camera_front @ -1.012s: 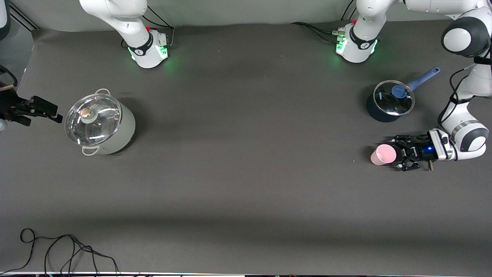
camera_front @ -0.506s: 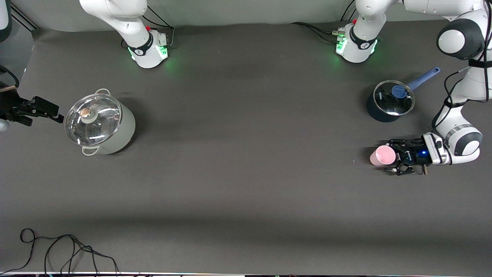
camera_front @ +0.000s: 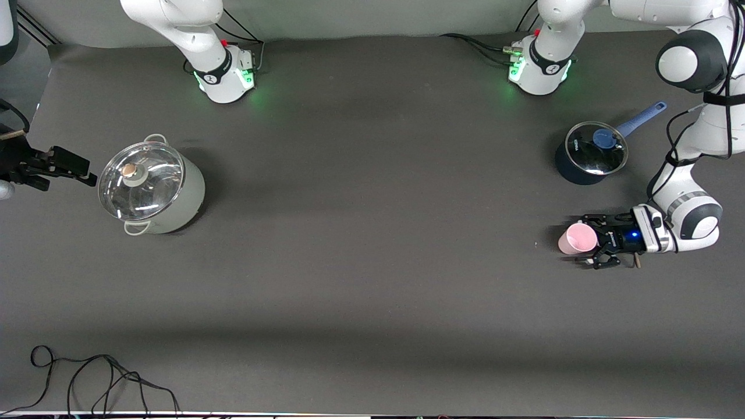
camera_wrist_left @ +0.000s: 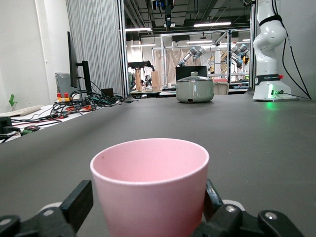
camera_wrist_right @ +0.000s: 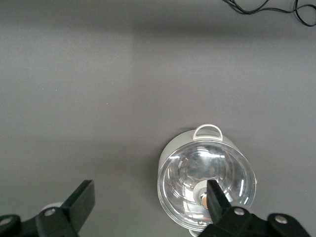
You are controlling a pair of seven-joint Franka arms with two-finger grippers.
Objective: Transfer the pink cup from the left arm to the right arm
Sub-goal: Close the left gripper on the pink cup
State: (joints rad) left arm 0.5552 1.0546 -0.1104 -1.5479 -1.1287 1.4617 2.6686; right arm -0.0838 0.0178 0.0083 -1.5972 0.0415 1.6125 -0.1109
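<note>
Pink cup [camera_front: 577, 238] stood upright on table [camera_front: 372, 279], toward left arm's end, nearer front camera than dark saucepan [camera_front: 589, 153]. Left gripper [camera_front: 589, 241] fingers straddled cup, probably not yet pressing; contact unclear. Risk: uneven closing might tip light cup. Right gripper [camera_front: 87, 173] waited, fingers spread, above table beside lidded pot [camera_front: 150, 185].

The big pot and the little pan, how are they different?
The big pot is pale grey-green with two small loop handles; the little pan is dark with one long blue handle. The big pot's lid knob is tan, the little pan's is blue. The big pot sits by the right hand, the little pan near the left hand. Both wear glass lids.
</note>
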